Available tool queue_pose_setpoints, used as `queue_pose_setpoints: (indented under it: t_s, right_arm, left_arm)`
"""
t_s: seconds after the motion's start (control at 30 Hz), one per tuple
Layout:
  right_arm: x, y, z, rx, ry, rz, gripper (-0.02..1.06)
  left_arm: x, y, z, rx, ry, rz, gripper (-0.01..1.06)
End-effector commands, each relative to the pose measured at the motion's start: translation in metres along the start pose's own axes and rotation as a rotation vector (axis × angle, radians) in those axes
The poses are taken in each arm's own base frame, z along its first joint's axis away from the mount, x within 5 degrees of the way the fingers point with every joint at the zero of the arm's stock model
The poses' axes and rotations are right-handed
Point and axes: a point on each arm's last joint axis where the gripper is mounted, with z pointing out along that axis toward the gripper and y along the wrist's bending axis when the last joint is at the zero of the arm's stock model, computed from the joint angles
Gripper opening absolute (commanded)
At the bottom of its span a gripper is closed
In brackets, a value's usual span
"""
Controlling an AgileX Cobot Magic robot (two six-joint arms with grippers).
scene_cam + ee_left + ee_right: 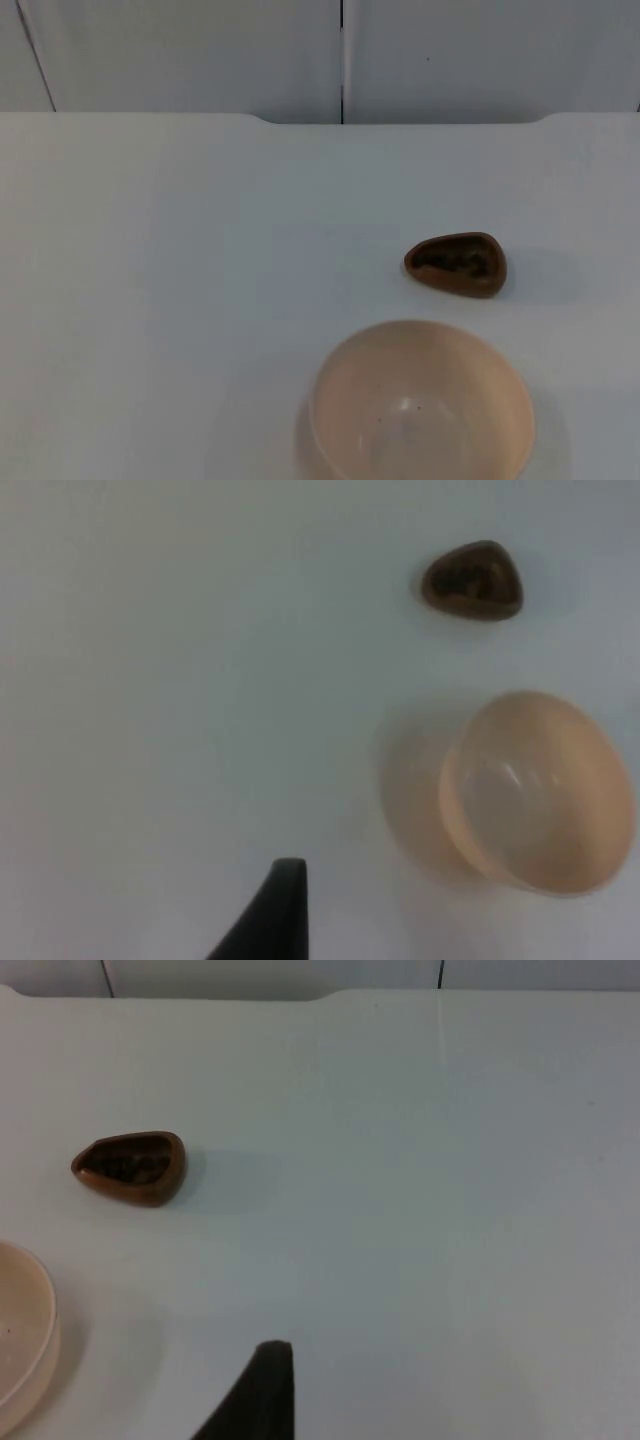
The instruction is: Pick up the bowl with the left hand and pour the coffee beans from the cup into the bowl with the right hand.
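1. Bowl (pixel 420 405) upright on the white surface (pixel 160 300), pale peach, nothing in it.
2. Cup (pixel 457 264) brown, dark coffee beans (pixel 452 262) inside, just behind the bowl, not touching.
3. Left gripper (pixel 285 910) above bare surface beside the bowl; jaws: cannot tell.
4. Right gripper (pixel 262 1390) over bare surface, apart from the cup; jaws: cannot tell.

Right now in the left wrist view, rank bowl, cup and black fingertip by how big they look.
1. bowl
2. black fingertip, though it is nearest the camera and cut by the picture's edge, so unsure
3. cup
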Motion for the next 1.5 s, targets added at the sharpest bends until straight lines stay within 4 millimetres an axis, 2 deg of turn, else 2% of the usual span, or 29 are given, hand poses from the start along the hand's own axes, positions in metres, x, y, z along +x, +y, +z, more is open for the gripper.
queue_pose_setpoints:
  t_s: [0.0,0.5,1.17,1.47]
  right_arm:
    - [0.000,0.000,0.000,0.002,-0.007,-0.001,1.05]
    - [0.000,0.000,0.000,0.002,-0.007,-0.003,1.05]
    - [0.000,0.000,0.000,0.002,-0.007,-0.003,1.05]
    - [0.000,0.000,0.000,0.002,-0.007,-0.003,1.05]
  left_arm:
    - [-0.006,-0.003,0.002,0.038,-0.009,-0.001,1.05]
    - [-0.014,0.009,0.028,0.085,0.099,0.011,1.05]
    - [-0.017,0.007,0.031,0.122,0.090,-0.022,1.05]
    - [-0.021,0.017,0.048,0.123,0.146,-0.067,1.05]
